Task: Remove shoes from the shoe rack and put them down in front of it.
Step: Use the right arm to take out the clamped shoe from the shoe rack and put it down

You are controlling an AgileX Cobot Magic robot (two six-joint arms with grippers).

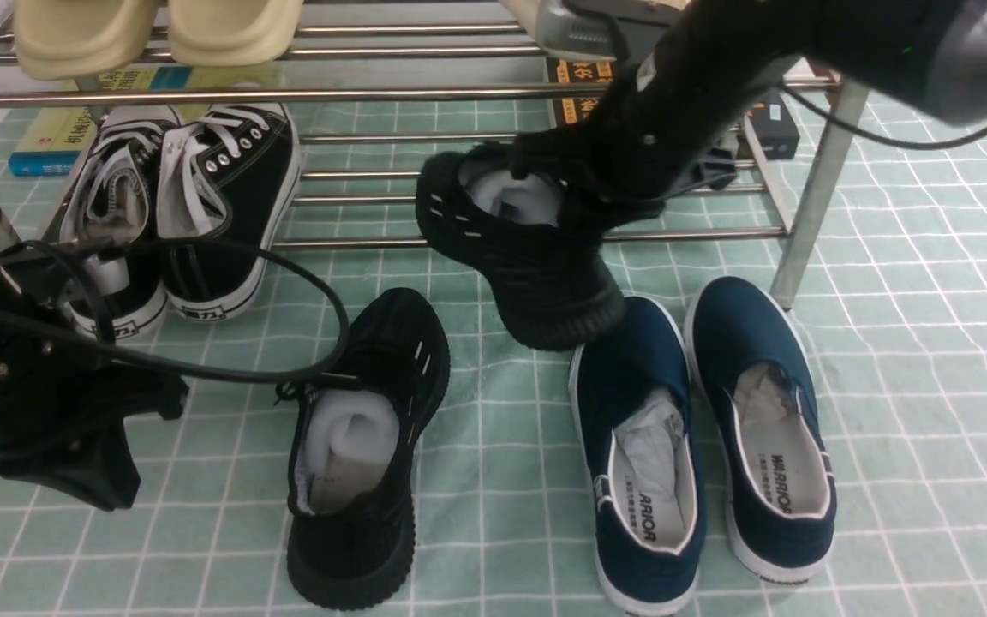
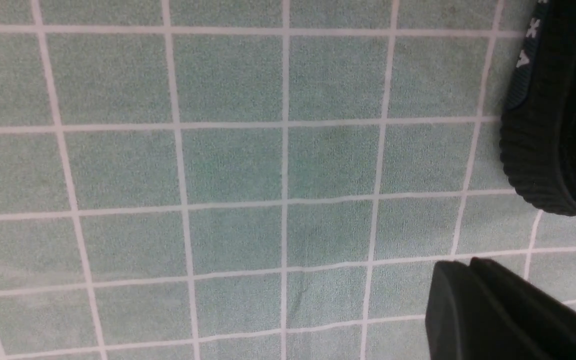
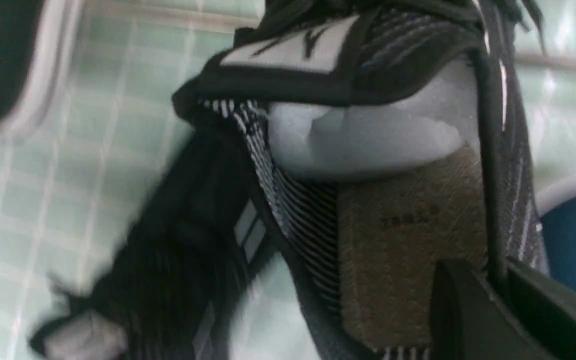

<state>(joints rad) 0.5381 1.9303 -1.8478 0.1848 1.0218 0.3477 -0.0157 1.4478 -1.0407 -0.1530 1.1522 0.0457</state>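
The right tool pinches just the rim of a black sneaker, tipped over the rack's front bar. Its low end hangs just beside a navy slip-on. So thin a grip might let it twist loose or knock the slip-on. The left tool is closed, empty.

The steel two-tier rack spans the top of the frame. On its lower bars at upper left sits the canvas pair, black with white laces and soles, heels overhanging the front bar. The flat knit shoe, all black and stuffed white, lies on the floor at lower centre-left. The tilted knit shoe slants at centre, collar pinched in my right gripper, its low end off the floor, I think.
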